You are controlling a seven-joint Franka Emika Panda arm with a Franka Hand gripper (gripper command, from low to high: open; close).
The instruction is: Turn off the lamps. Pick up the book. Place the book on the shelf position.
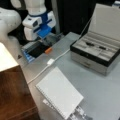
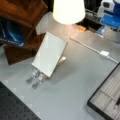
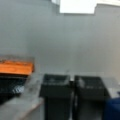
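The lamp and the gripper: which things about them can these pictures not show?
- Lamp: a front view's top edge cuts its shade.
- Gripper: the wrist view shows two dark fingers close together, nothing between them.
- Book: its cover text is unreadable.

The book point(image 1: 59, 92) is propped on a small stand on the desk point(image 1: 100, 92), well apart from the hand point(image 1: 51, 40); between them runs a cable point(image 1: 50, 65), the open case point(image 1: 96, 53) off to a front view's right.
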